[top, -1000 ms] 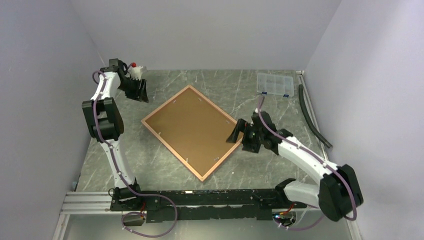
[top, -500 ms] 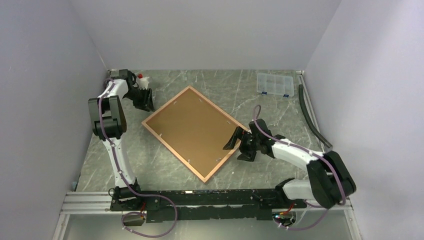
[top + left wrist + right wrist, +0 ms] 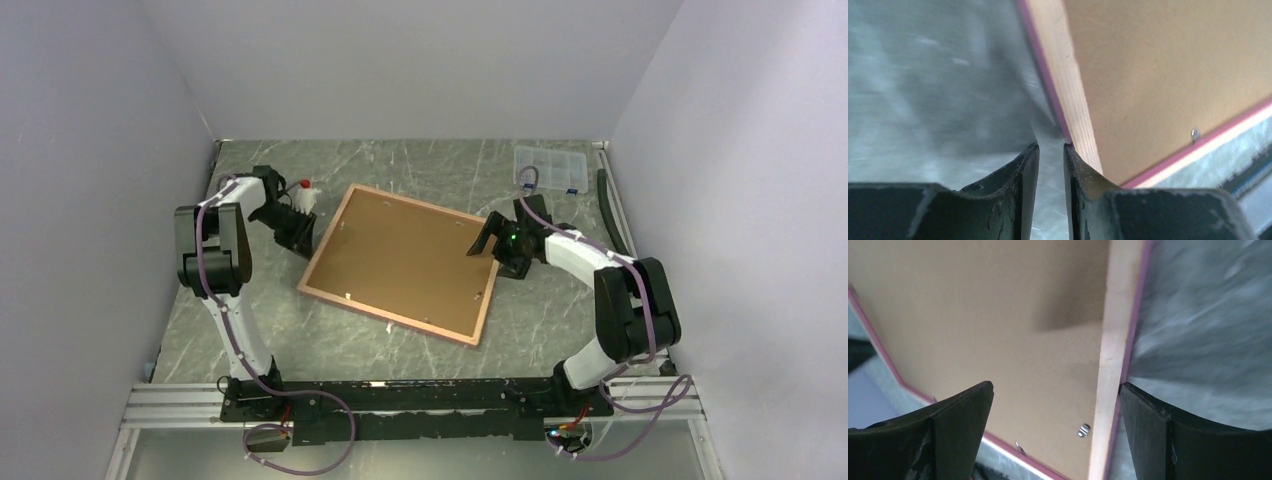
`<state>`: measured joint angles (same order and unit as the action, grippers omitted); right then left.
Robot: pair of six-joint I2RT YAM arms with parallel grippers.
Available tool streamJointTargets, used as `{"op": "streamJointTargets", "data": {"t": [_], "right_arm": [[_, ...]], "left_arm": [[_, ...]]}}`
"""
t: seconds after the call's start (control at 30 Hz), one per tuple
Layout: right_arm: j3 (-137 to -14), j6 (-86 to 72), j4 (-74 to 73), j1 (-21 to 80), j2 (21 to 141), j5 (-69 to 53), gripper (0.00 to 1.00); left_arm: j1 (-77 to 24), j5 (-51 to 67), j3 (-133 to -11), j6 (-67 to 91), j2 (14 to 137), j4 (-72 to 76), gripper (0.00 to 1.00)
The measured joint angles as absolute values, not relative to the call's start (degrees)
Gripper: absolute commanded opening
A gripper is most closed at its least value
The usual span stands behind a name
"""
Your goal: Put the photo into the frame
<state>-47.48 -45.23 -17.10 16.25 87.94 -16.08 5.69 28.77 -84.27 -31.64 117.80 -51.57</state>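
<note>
Frame point(image 3: 400, 265), back-up on tabletop point(image 3: 560, 310), has swung from diamond to nearly square since a sec ago; my L jaws have narrowed to an empty slit at its left edge, R jaws wide astride its right edge; photo not in view, so loading not begun.

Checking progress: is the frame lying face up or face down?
Face down: the frame shows its tan reverse and brown backing board, pink only at edges.

Odds and ends on the grey marbled desk point(image 3: 420, 160)
A clear compartment box point(image 3: 548, 168) sits far right, a black strip point(image 3: 606, 195) just beside it along the edge; a brown backing board point(image 3: 400, 262) lies flat mid-desk.
</note>
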Motion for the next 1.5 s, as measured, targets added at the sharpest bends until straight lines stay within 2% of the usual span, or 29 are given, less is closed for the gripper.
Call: {"op": "streamJointTargets", "data": {"t": [0.3,0.4,0.67,0.8,1.07,1.5], "right_arm": [[-57.58,-39.05,-21.54,10.22,95.18,-9.02,1.0],[-60.16,-39.48,-22.83,11.09,94.89,-8.91,1.0],[-61.82,-42.94,-21.32,19.46,87.09,-8.8,0.99],[-66.39,-45.17,-18.11,27.64,91.64,-11.86,0.96],[-77.93,-47.64,-12.14,41.08,110.24,-18.26,0.9],[-87.24,-52.53,-5.93,45.34,122.89,-23.18,0.8]], "left_arm": [[-2.15,34.68,-74.08,-42.44,114.65,-66.15,0.33],[-3.09,38.37,-73.63,-42.92,114.41,-69.36,0.38],[5.78,45.98,-76.34,-38.41,113.73,-68.05,0.46],[7.42,48.51,-75.4,-34.57,113.86,-64.42,0.45],[5.48,51.37,-72.03,-30.87,116.92,-60.45,0.37],[5.5,51.31,-70.83,-25.58,118.63,-55.99,0.26]]}}
